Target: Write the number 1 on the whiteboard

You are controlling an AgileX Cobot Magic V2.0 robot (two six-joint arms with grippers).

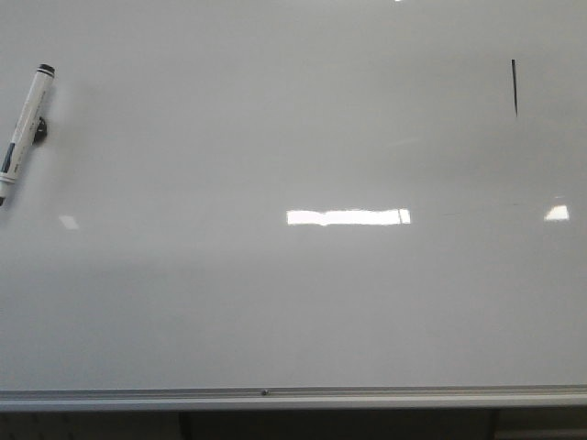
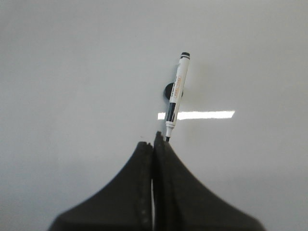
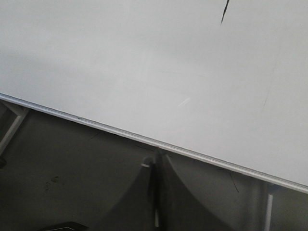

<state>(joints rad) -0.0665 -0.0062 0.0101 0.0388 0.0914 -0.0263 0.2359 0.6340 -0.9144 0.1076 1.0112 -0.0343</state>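
Whiteboard [image 1: 275,302]: large, flat, glossy white-grey sheet with bright rectangular glare patches; a thin silver metal rail [image 1: 275,396] runs along its near edge. In the right wrist view the board lies ahead of the right gripper [image 3: 155,168], whose tips sit over the dark floor just short of the rail.

Left gripper [image 2: 154,144]: two black, ribbed, wedge-shaped fingers pressed together, nothing between them, hovering over bare board. Right gripper: dark fingers likewise closed together, empty.

Marker [image 2: 176,96]: slim white cylinder, black cap end and black bands, lying flat on the board just beyond the left fingertips, its nib end nearly at them. A small round black magnet [image 2: 168,90] sits against its barrel.

Number 1 [image 1: 515,87]: short, thin black stroke, slightly tapered, well ahead of the right gripper, far from the left one.
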